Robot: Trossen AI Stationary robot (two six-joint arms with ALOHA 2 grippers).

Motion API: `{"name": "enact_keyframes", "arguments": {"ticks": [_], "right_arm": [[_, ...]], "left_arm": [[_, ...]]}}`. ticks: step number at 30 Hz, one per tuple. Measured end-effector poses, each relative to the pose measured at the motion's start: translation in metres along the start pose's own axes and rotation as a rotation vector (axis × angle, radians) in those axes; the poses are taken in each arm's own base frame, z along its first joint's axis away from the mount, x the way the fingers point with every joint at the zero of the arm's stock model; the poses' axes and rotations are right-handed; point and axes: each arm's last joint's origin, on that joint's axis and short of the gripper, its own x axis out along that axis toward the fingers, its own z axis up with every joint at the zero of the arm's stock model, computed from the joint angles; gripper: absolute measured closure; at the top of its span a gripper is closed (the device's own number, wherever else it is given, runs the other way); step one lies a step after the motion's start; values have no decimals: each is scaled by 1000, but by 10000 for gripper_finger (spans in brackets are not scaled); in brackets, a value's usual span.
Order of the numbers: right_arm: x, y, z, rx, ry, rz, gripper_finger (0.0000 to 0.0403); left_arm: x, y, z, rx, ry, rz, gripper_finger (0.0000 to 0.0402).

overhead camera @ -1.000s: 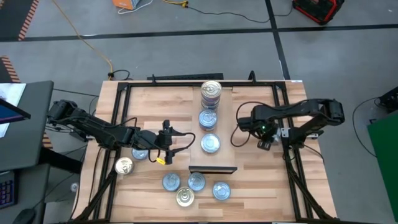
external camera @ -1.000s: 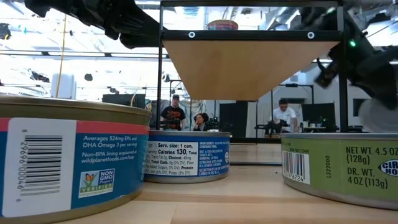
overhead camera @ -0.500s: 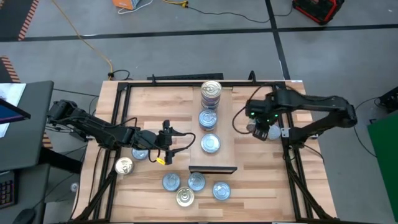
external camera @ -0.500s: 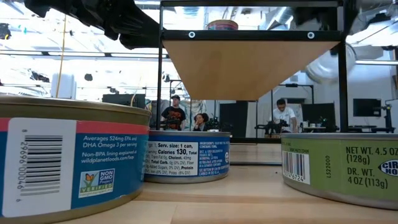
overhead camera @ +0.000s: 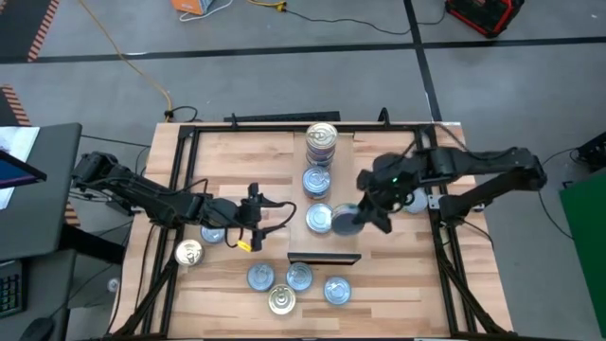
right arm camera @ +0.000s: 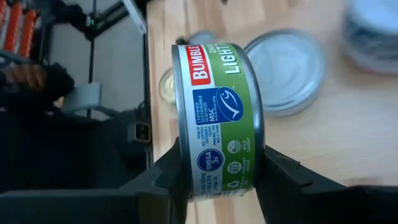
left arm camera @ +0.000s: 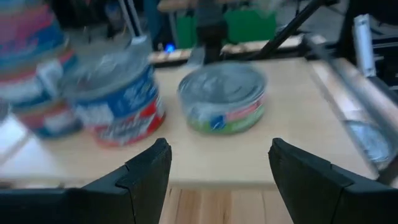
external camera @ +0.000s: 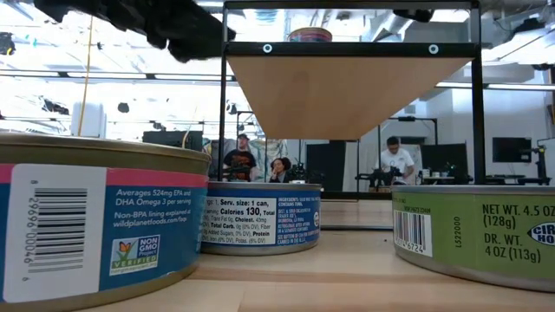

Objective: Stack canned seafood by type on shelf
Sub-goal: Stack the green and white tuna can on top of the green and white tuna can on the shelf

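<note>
The shelf (overhead camera: 295, 156), a light board, carries a stack of tins (overhead camera: 322, 140) at its far end and two single tins (overhead camera: 317, 180) (overhead camera: 322, 220) nearer. Several more tins lie on the tabletop, among them blue-topped (overhead camera: 260, 277) and gold-topped (overhead camera: 281, 300) ones. My right gripper (overhead camera: 360, 216) is over the shelf's right edge, shut on a green-labelled tin (right arm camera: 217, 118). My left gripper (overhead camera: 258, 213) hovers open to the left of the shelf and faces the tins on it (left arm camera: 221, 106). My right gripper pinches the green-labelled tin between its two fingers (right arm camera: 165, 180), one on each flat face, as the right wrist view shows it. The label wall (right arm camera: 217, 168) faces the camera. The tin is lifted clear, above the shelf beside a silver-topped tin (right arm camera: 283, 71).
Black frame rails (overhead camera: 180, 189) (overhead camera: 445, 237) run along both sides of the table. In the low view three tins (external camera: 104, 225) (external camera: 260, 217) (external camera: 473, 230) stand in the foreground under the shelf's underside (external camera: 347, 91). People sit in the room beyond (external camera: 243, 160).
My right gripper, holding the tin, has risen out of the low view and moved from the table's right side toward the left, ending over the shelf's right edge beside the nearest tin there. The left arm has kept still.
</note>
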Motion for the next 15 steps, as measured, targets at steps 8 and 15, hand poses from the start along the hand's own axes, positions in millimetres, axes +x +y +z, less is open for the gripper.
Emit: {"name": "enact_keyframes", "arguments": {"ticks": [8, 15], "right_arm": [[49, -16, 20, 98, 62, 56, 235], [56, -42, 36, 162, 56, 87, 233]], "left_arm": [[-7, -13, 17, 177, -96, 6, 143], [-7, -13, 16, 191, -83, 12, 143]]}}
